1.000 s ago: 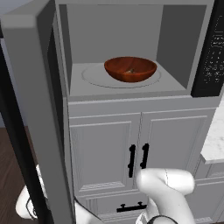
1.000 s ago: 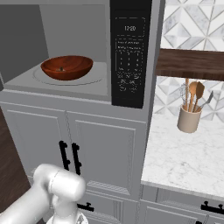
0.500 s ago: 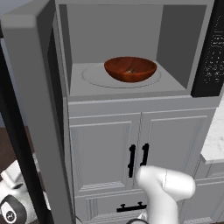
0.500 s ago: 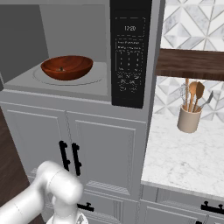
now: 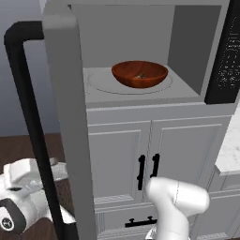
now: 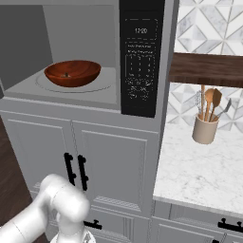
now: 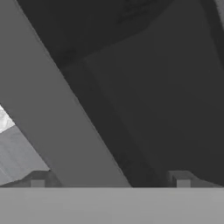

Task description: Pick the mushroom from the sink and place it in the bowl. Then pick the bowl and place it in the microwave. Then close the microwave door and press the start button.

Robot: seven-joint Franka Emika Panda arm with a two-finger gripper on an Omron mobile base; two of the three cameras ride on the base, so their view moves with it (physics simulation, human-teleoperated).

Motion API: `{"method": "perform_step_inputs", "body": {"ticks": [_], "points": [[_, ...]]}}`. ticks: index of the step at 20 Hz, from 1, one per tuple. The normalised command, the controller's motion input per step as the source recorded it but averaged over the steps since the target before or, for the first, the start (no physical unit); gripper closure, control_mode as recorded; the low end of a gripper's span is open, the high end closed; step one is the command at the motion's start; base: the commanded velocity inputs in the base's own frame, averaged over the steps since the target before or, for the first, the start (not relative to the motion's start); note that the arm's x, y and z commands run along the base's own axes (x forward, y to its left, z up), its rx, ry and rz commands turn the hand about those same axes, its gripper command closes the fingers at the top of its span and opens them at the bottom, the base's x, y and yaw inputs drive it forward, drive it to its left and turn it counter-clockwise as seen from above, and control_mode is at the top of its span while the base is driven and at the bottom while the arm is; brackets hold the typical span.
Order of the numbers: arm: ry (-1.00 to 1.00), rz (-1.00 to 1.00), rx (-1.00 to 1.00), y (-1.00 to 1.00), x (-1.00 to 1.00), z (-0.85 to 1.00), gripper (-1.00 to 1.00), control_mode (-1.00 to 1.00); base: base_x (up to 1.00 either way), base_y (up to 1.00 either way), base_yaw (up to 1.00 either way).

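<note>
The reddish-brown bowl (image 5: 139, 74) (image 6: 72, 72) sits on the pale turntable inside the grey microwave (image 5: 140, 93). A tiny speck in the bowl's middle may be the mushroom (image 6: 68, 74). The microwave door (image 5: 65, 122) stands wide open on the left, its black handle (image 5: 28, 122) facing outward. My white hand (image 5: 21, 201) hangs low at the left, on the door's outer side by the handle. In the hand view my gripper (image 7: 109, 181) is open, its fingertips (image 7: 37, 180) wide apart, close to the door's grey frame (image 7: 57, 127) and dark window. The sink is out of view.
The black keypad strip (image 6: 141, 61) is on the microwave's right. Grey cabinet doors with black handles (image 5: 147, 171) lie below. To the right, a marble counter (image 6: 199, 171) carries a crock of wooden utensils (image 6: 206, 128) under a dark shelf. My elbow (image 5: 178, 201) sits before the cabinets.
My hand has swung out to the lower left, around the outer side of the open door, and risen a little. The bowl has not moved, but the door has swung a little toward closing.
</note>
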Motion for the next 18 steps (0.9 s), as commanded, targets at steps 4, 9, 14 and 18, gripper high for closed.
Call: {"method": "perform_step_inputs", "body": {"ticks": [4,9,14,18], "points": [[0.04,-0.30,0.23,-0.88,-0.75,0.54,-1.00,-1.00,0.00,0.00,0.00],[0.01,-0.15,0.18,-0.90,-0.78,0.57,-1.00,-1.00,0.00,0.00,0.00],[-0.04,0.05,0.03,-0.86,-0.72,0.44,-1.00,-1.00,0.00,0.00,0.00],[-0.14,0.23,0.00,-0.88,-0.47,0.38,-1.00,-1.00,0.00,0.00,0.00]]}}
